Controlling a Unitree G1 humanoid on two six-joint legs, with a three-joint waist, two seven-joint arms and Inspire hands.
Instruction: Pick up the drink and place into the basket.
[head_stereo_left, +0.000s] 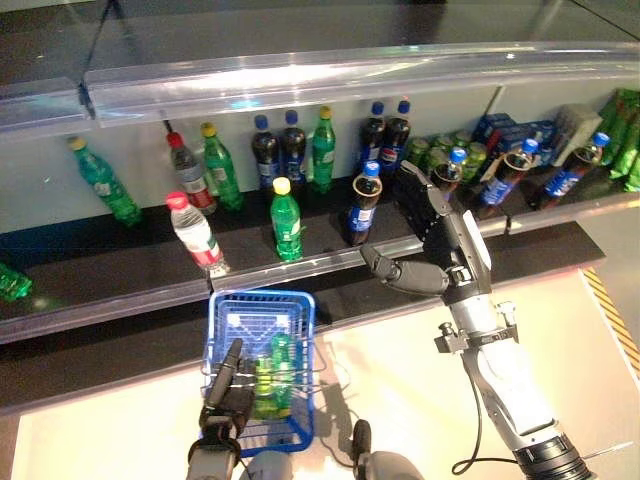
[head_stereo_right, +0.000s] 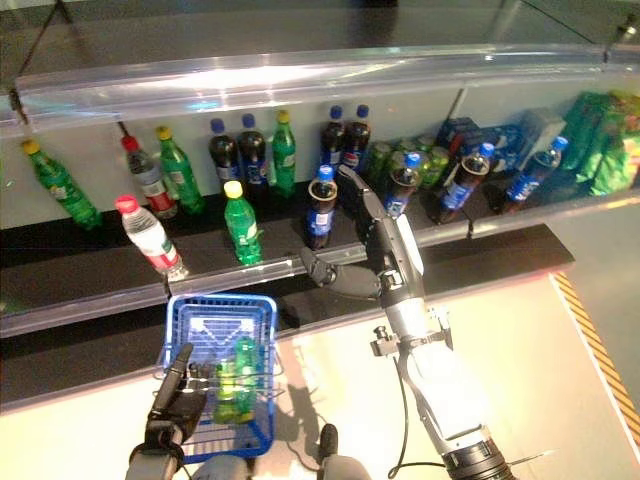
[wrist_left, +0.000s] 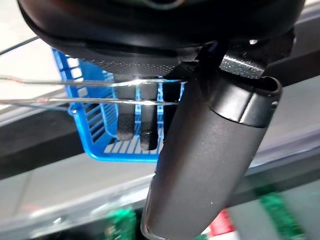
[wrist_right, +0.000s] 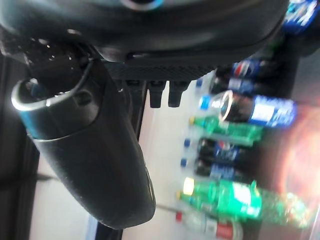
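Cola bottle (head_stereo_left: 363, 208): upright at the front of the shelf, blue cap, dark drink; just left of the right hand, close to the thumb, apart from it.
Right hand (head_stereo_left: 432, 232): raised in front of the shelf rail, fingers straight and spread toward the far bottles, thumb (head_stereo_left: 392, 270) stretched left; holding nothing.
Green bottle in basket (head_stereo_left: 281, 370): lying inside the blue basket, near side, beside a second greenish bottle.
Blue basket (head_stereo_left: 262, 301): low, near left of centre, below the shelf; wire handles up under the left hand.
Left hand (head_stereo_left: 226, 392): at the basket's near left edge, fingers curled round the wire handles (wrist_left: 90, 90), as the left wrist view confirms.
Yellow-capped green bottle (head_stereo_left: 285, 220): upright on the shelf, left of the cola bottle.
Red-capped water bottle (head_stereo_left: 196, 234): tilted, further left, at the shelf front.
Far row: dark cola and green bottles standing along the back wall.
Cans (head_stereo_left: 444, 150): green, just beyond the right hand.
Shelf (head_stereo_left: 120, 290): dark, with a clear front rail.
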